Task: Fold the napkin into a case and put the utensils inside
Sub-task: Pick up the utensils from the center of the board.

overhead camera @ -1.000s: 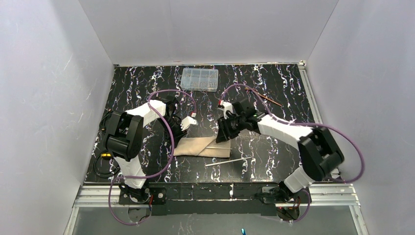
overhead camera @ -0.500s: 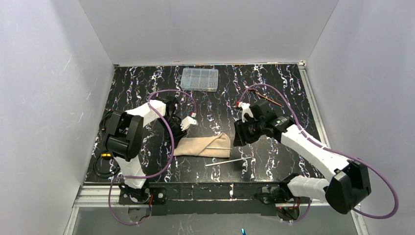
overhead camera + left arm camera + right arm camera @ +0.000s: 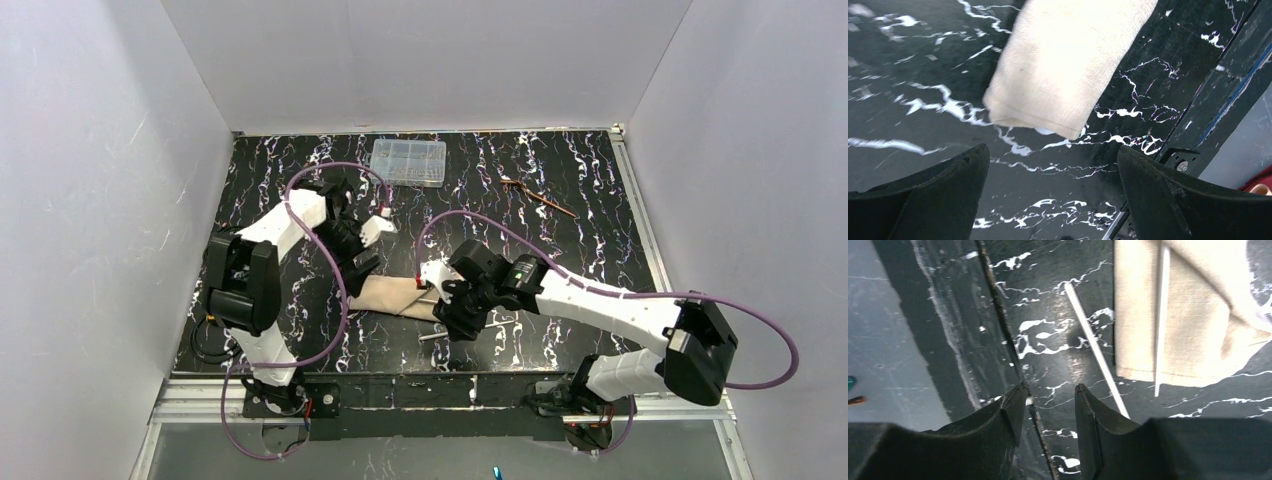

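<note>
One utensil [image 3: 1161, 315] lies on the plain napkin [image 3: 1198, 340]; another utensil [image 3: 1095, 352] beside it.

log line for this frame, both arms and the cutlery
left gripper open, empty, by napkin end | right gripper open, empty, by loose utensil on table beside napkin | second utensil lying on napkin

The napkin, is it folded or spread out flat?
Folded: the napkin lies as a narrow layered strip, one thin utensil lying on top.
</note>
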